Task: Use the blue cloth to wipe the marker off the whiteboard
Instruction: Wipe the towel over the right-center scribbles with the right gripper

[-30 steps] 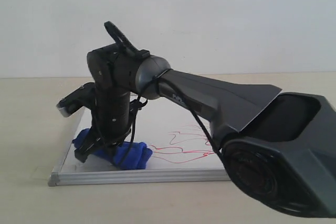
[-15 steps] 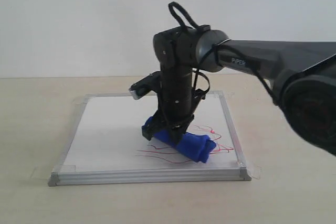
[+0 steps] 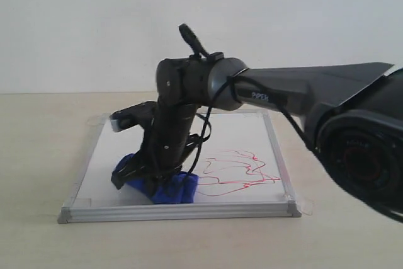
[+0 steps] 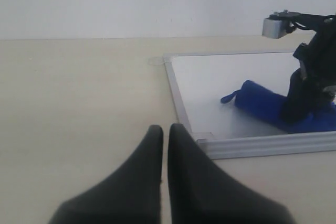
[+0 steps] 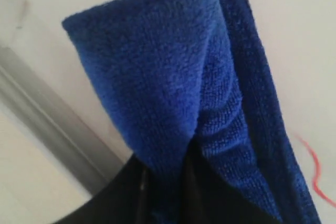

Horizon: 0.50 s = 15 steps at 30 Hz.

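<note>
One arm works: your right end effector point(image 3: 151, 177) clamps the blue cloth point(image 3: 170, 188) onto the whiteboard point(image 3: 119, 143) to scrub the marker point(image 3: 242, 169) at its 3 o'clock, while your left end effector point(image 4: 166, 135) is closed, empty.

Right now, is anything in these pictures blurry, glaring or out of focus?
Exterior view: soft even light, no glare on the whiteboard; the right arm near the lens looms dark. Left wrist view: the left gripper, close up, is blurred; the board sharper. Right wrist view: the blue cloth takes up the middle of the frame, its fibres clear.

Blue cloth point(image 3: 174, 188) over right tool point(image 3: 153, 176) tips
</note>
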Motion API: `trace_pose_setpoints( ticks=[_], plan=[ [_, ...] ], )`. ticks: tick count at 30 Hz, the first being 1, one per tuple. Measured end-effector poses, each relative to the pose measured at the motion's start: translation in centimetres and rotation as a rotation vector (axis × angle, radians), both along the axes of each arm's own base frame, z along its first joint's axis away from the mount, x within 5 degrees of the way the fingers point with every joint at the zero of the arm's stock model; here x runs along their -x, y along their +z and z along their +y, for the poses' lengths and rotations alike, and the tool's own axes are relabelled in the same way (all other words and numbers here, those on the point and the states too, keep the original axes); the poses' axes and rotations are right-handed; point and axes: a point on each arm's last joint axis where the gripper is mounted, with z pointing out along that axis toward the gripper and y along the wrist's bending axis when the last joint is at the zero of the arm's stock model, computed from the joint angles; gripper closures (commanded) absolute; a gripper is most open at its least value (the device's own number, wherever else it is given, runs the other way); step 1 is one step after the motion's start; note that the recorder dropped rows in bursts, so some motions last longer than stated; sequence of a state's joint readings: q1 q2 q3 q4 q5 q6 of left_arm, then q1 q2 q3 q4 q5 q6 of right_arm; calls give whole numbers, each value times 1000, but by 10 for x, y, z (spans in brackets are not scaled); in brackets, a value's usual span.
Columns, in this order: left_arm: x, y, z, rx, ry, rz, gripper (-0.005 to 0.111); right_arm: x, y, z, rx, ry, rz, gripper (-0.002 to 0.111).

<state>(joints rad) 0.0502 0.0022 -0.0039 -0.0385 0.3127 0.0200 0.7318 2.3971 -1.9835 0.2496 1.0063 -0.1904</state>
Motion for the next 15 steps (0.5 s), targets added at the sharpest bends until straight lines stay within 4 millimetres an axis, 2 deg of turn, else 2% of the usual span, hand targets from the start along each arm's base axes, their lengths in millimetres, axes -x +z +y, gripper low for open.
trace_pose_setpoints(
  ticks=[4, 8, 11, 15],
  plan=[
    [0, 0, 0, 0, 0, 0, 103, 16, -1, 18, 51, 119, -85, 109],
    [0, 0, 0, 0, 0, 0, 103, 14, -4, 15, 150, 101, -140, 109],
    [0, 0, 0, 0, 0, 0, 103, 5, -4, -3, 282, 43, -165, 109],
    [0, 0, 0, 0, 0, 0, 103, -29, -4, -52, 446, -85, -188, 109]
  ],
)
